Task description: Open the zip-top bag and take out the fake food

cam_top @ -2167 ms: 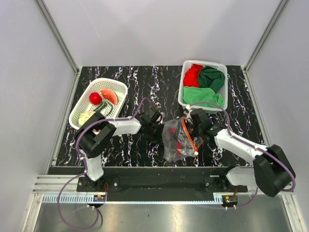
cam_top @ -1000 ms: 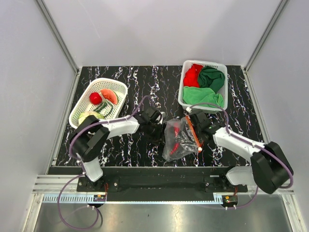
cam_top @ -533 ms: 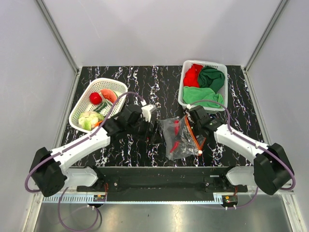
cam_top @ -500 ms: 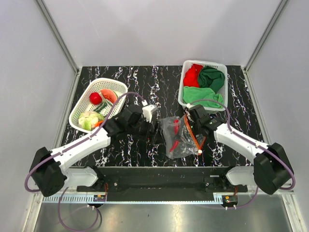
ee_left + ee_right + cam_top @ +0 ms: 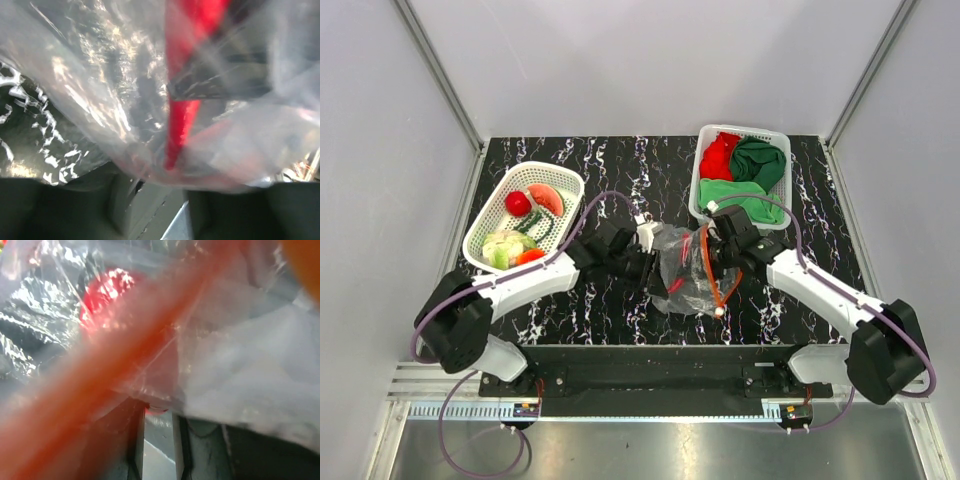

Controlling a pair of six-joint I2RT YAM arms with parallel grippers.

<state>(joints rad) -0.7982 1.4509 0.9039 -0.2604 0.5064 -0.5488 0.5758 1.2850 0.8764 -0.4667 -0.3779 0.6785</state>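
One bag between two tools, mouth open. Zip-top bag (image 5: 678,262) crumpled at mid-table, raised a little on its right side, orange-red zip strip (image 5: 708,278) hanging in a loose loop toward the near edge. Inside, fake food (image 5: 673,286) showing red through the film, blurred and close in both wrist views. Right tool (image 5: 713,248) at the bag's right edge by the strip, fingers nearly together with film caught between them, so clamped on the bag by the look of it. Left tool (image 5: 648,268) against the bag's left flank, film draped over its fingers in the wrist view; cannot tell whether pinching or merely pressing. Step in hand, as judged: holding the open bag and working the food out. To do it well, keep one lip only in the right tool, close beside the strip and not on the slack body. Work the food toward the open mouth, slowly and level, to avoid lifting the whole bag and tipping the food into a far corner. Check the gap along the strip before reaching in. Further out, left basket (image 5: 480,240) with a watermelon slice (image 5: 548,198) and red round fruit (image 5: 518,203), and right basket (image 5: 695,200) with red and green cloths (image 5: 745,165), the left one well apart from the bag and the right one close behind it, on the dark marbled table (image 5: 620,170).
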